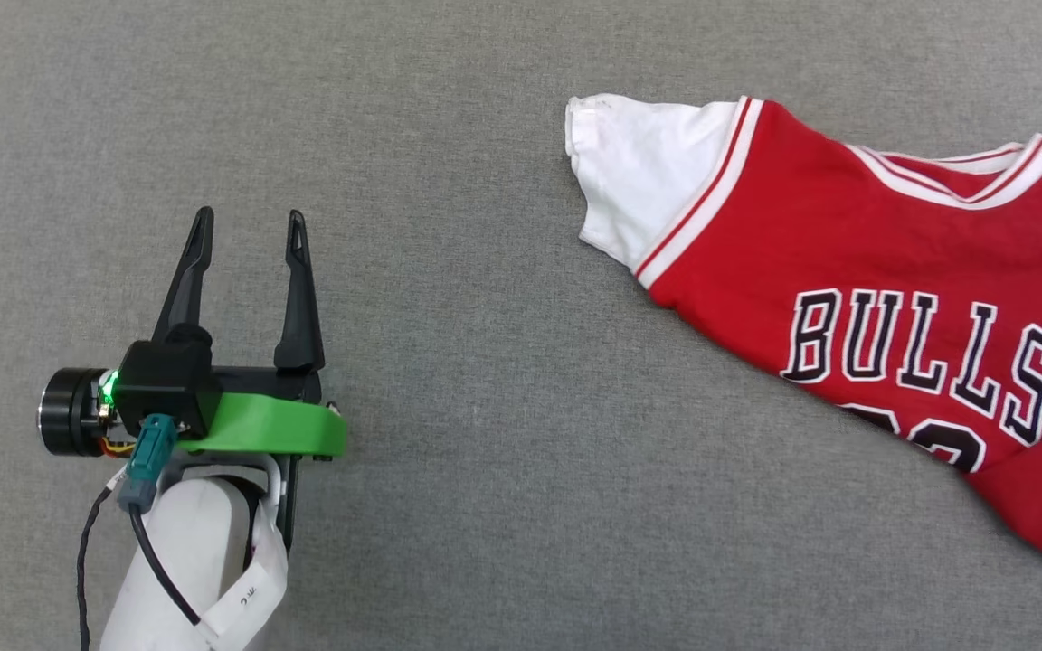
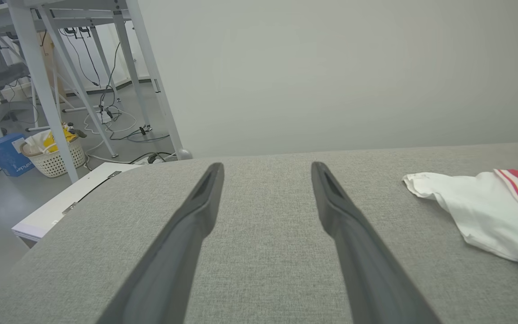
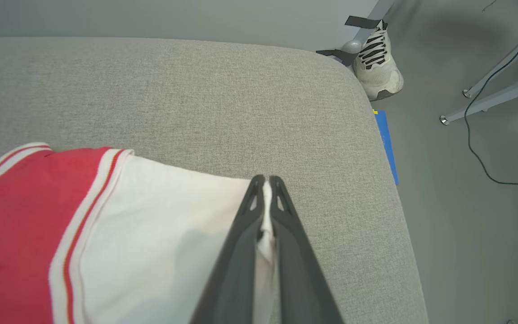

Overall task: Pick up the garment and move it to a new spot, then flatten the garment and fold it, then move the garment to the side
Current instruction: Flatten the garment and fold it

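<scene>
Grey fabric surface (image 1: 485, 506), red-and-white garment (image 1: 847, 217) on its right side.

- Light is bright, even and diffuse in all 3 views, with no glare on the grey fabric surface (image 1: 485, 470).
- Head view: sharp throughout. The left gripper (image 1: 250, 215) throws almost no shadow. The garment (image 1: 892, 253) shows saturated red.
- Left wrist view: the fingers (image 2: 178, 252) turn soft close to the lens, and the table legs (image 2: 38, 81) lean at the left edge from wide-angle distortion.
- Right wrist view: a faint grey shadow lies on the white sleeve (image 3: 151, 216) beside the right gripper (image 3: 266, 179).
</scene>
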